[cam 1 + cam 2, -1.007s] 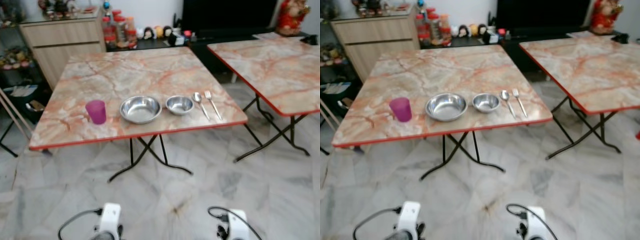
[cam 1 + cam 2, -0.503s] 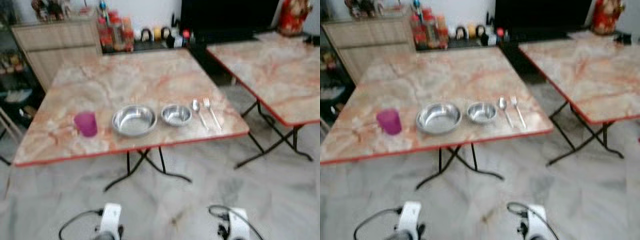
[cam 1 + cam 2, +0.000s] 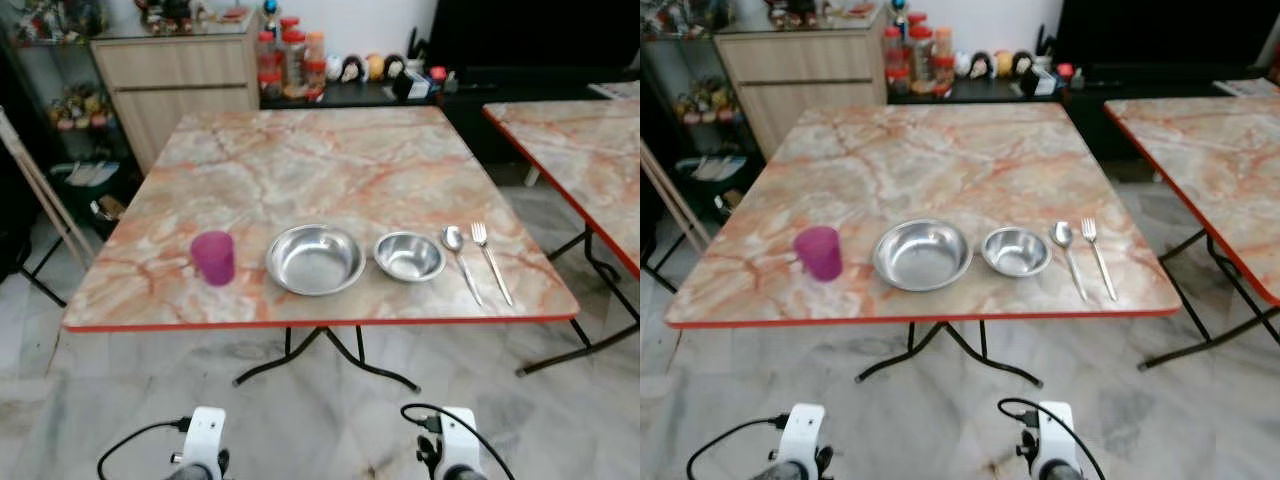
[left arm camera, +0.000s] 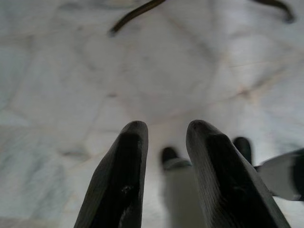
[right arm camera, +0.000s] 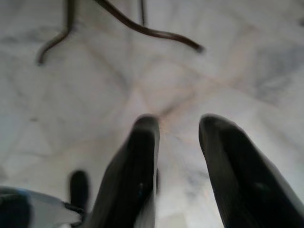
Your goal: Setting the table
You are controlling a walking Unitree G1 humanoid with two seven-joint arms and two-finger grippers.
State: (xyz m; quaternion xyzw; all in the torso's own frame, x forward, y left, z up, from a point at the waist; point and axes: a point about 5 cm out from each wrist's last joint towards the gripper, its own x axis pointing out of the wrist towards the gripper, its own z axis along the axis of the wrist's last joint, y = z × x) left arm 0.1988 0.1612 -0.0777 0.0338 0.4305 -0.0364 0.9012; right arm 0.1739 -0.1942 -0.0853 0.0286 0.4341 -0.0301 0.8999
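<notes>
Both tools hang open over the floor, left tool (image 4: 164, 166) and right tool (image 5: 178, 166); the fork (image 3: 491, 262), lengthwise up-frame at the desk (image 3: 300, 160) lower right, sits nearer the right arm.

View: camera has swung and drawn nearer; blur of half a second ago gone.
Marble-patterned folding table with red edge (image 3: 150, 300): now larger and more central in the head views.
Second marble-patterned table (image 3: 600, 150): now mostly cut off at the right edge.
</notes>
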